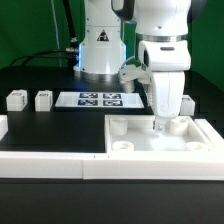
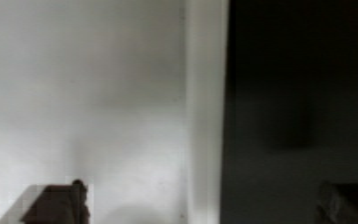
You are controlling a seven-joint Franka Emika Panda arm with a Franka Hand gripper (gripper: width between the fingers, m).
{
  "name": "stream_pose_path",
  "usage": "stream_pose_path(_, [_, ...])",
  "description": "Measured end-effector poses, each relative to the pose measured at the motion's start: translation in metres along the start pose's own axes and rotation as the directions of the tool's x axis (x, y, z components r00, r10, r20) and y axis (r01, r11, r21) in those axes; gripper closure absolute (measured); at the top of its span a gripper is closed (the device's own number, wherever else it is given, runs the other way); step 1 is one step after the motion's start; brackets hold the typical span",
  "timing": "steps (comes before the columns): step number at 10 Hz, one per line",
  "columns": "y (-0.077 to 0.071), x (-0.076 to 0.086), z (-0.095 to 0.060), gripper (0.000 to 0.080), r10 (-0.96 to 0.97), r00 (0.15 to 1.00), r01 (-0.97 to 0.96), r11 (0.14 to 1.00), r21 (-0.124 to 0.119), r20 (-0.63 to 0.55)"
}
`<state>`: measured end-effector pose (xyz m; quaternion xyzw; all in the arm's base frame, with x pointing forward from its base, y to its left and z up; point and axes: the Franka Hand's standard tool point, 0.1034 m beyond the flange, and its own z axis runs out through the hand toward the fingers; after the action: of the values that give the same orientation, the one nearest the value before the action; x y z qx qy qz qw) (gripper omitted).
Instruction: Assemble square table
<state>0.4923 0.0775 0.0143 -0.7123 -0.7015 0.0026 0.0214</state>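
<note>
**A:** How far along is the table?

**B:** Barely begun, I'd say. The tabletop point(image 1: 140, 135) lies flat on the counter point(image 1: 50, 125), toward the exterior view's right, rim up. The corner sockets point(image 1: 122, 146) I can make out look empty.

**A:** And the legs?

**B:** Two legs point(image 1: 15, 99) point(image 1: 42, 99) stand loose on the counter at the exterior view's left, beside the marker board point(image 1: 100, 99) and well apart from the tabletop. A small white thing just past the arm on the right may be a third, but I cannot tell. I see no fourth.

**A:** What about the arm?

**B:** It hangs low over the far side of the tabletop. In the wrist view the fingers point(image 2: 60, 203) stand wide, one over the white plastic and the other over the dark counter, with the rim running between them. They hold nothing.

**A:** So what is left?

**B:** Nearly all of it, by my reckoning: each leg has to be fetched, set in a socket and made fast. Even with the fingers astride the rim, I'd guess the step in hand is fetching a leg
</note>
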Motion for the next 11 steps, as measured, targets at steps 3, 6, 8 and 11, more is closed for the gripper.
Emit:
stream_pose_path(3, [0.000,0.000,0.000,0.0150,0.000,1.000,0.000,1.000,0.000,0.000])
stream_pose_path(6, [0.002,0.010,-0.014,0.0150,0.108,0.994,-0.108,0.994,-0.010,0.007])
stream_pose_path(8, [-0.006,0.033,-0.031,0.0150,0.240,0.971,-0.240,0.970,-0.032,0.006])
stream_pose_path(11, [-0.013,0.060,-0.043,0.0150,0.505,0.863,-0.505,0.862,-0.043,-0.003])
